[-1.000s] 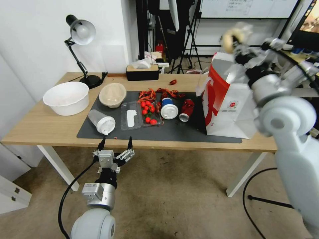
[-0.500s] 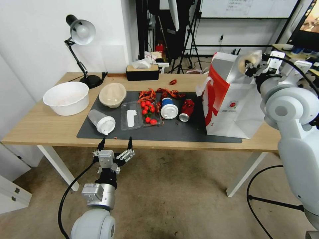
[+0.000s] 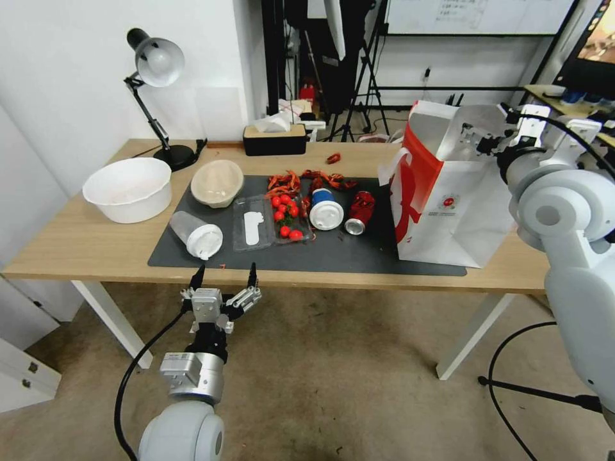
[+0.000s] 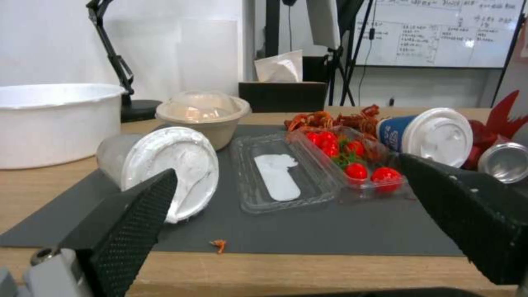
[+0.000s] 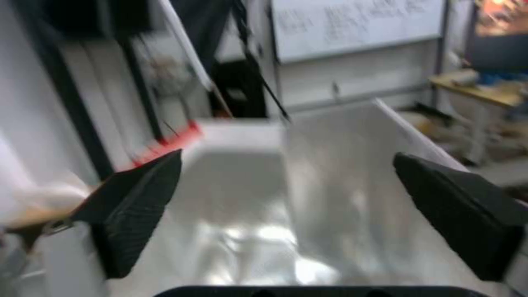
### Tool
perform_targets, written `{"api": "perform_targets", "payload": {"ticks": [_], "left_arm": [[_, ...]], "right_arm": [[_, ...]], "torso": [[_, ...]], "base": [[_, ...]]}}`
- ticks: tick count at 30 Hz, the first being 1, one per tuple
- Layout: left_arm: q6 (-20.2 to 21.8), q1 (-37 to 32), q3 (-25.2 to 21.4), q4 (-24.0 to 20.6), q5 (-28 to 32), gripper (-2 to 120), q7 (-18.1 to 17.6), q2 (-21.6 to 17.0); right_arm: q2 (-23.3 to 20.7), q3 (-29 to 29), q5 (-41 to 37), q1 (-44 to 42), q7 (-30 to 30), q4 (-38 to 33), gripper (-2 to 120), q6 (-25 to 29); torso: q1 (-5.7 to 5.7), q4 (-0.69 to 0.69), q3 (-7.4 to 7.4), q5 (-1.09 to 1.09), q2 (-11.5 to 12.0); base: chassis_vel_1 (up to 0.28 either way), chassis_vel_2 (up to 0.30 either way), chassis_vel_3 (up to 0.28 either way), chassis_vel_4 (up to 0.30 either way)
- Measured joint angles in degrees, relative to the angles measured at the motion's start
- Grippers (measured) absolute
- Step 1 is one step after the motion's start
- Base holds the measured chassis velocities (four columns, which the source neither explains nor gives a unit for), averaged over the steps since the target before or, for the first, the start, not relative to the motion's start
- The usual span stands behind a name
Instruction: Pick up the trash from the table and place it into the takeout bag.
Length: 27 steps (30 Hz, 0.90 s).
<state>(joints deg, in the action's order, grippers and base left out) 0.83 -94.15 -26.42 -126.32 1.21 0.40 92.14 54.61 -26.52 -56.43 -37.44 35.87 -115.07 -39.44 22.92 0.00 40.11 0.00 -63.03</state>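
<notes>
The takeout bag (image 3: pixel 448 192) stands open at the table's (image 3: pixel 77 246) right end. My right gripper (image 3: pixel 477 137) hovers over its mouth, open and holding nothing. In the right wrist view this gripper (image 5: pixel 287 156) looks down on the silvery foil lining (image 5: pixel 264 214). Trash lies on the dark mat: a red can (image 3: pixel 359 211), a blue cup (image 3: pixel 325 210), a clear lidded cup (image 3: pixel 195 234), a beige pulp bowl (image 3: pixel 216 182), a clear tray of cherry tomatoes (image 3: pixel 272 221) and red shells (image 3: pixel 307 179). My left gripper (image 3: pixel 222 274) hangs open just before the table's front edge, facing the clear cup (image 4: pixel 165 173) and tray (image 4: pixel 308 169).
A large white bowl (image 3: pixel 128 187) sits at the table's left, with a black desk lamp (image 3: pixel 157 64) behind it. A black tissue box (image 3: pixel 275 139) stands at the back edge. Tripods and cables fill the room behind, and a cable loops on the floor at the right.
My right arm swung down to the bag's mouth. The pale bowl it held earlier no longer shows, and the gripper is open. The left arm has stayed put.
</notes>
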Motion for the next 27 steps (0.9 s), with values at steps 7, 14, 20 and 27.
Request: {"api": "perform_targets", "payload": {"ticks": [7, 14, 20, 27], "left_arm": [[0.00, 0.09, -0.05, 0.05, 0.14, 100, 0.00, 0.00], [-0.03, 0.12, -0.08, 0.05, 0.37, 100, 0.01, -0.01], [-0.16, 0.17, -0.04, -0.08, 1.34, 100, 0.07, -0.01], [-0.86, 0.15, -0.27, 0.12, 1.40, 100, 0.16, -0.01]], "right_arm": [[0.14, -0.52, -0.22, -1.61, -5.28, -2.23, 100, 8.20], [0.00, -1.17, -0.54, -5.49, -10.56, -6.61, 100, 15.56], [0.07, -0.11, 10.11, -22.01, -17.79, -18.68, 100, 25.28], [4.45, 3.32, 31.59, -43.49, -20.25, -21.18, 100, 35.79]], "torso": [[0.00, 0.01, 0.00, 0.00, 0.00], [0.00, 0.01, 0.00, -0.01, 0.00], [0.00, 0.00, -0.01, 0.00, -0.01], [-0.01, -0.01, -0.01, -0.01, 0.00]], "base": [[0.000, 0.000, 0.000, 0.000], [0.000, 0.000, 0.000, 0.000], [0.000, 0.000, 0.000, 0.000], [0.000, 0.000, 0.000, 0.000]]}}
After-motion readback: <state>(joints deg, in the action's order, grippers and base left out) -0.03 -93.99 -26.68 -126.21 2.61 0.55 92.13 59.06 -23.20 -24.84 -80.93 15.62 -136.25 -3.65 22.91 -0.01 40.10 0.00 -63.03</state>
